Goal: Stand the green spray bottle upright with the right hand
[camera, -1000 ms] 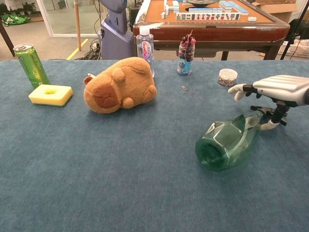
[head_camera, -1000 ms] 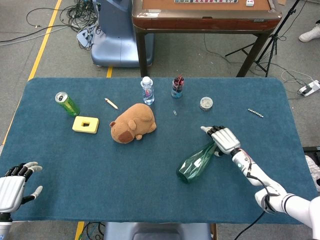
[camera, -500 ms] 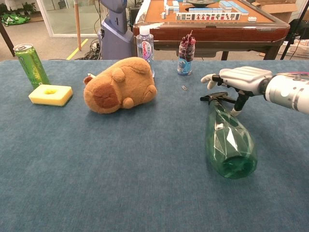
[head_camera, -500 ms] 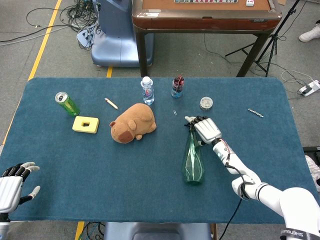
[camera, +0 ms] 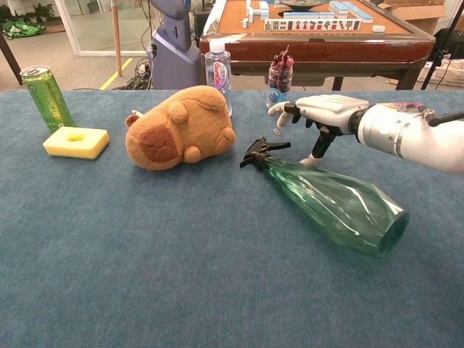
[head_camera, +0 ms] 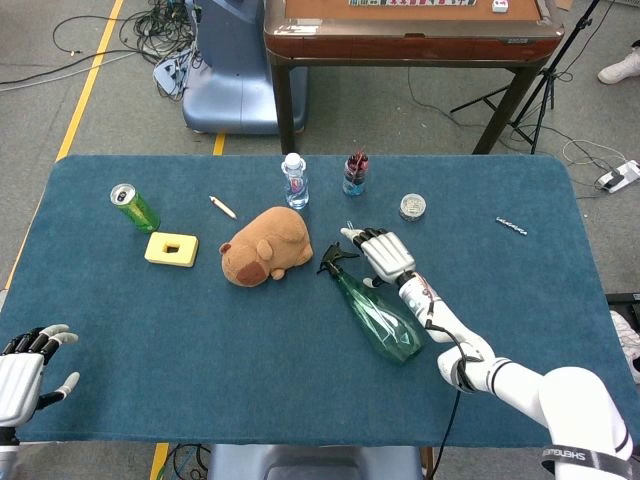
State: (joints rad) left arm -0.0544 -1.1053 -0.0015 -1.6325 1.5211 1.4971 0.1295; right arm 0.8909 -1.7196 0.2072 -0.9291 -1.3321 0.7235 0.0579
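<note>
The green spray bottle lies on its side on the blue table. Its black trigger head points left toward the plush, and its base points to the near right. My right hand hovers just behind the bottle's neck with its fingers spread, and one finger reaches down beside the neck. I cannot tell whether that finger touches it. The hand grips nothing. My left hand stays at the near left table edge with its fingers apart and nothing in it.
A brown plush lies just left of the trigger head. Behind it stand a water bottle and a jar of pens, with a round tin to the right. A green can and a yellow sponge sit far left.
The bottle has swung around on the table: its nozzle went from pointing right, to straight back, to left toward the plush. My right hand moved left along with the neck.
</note>
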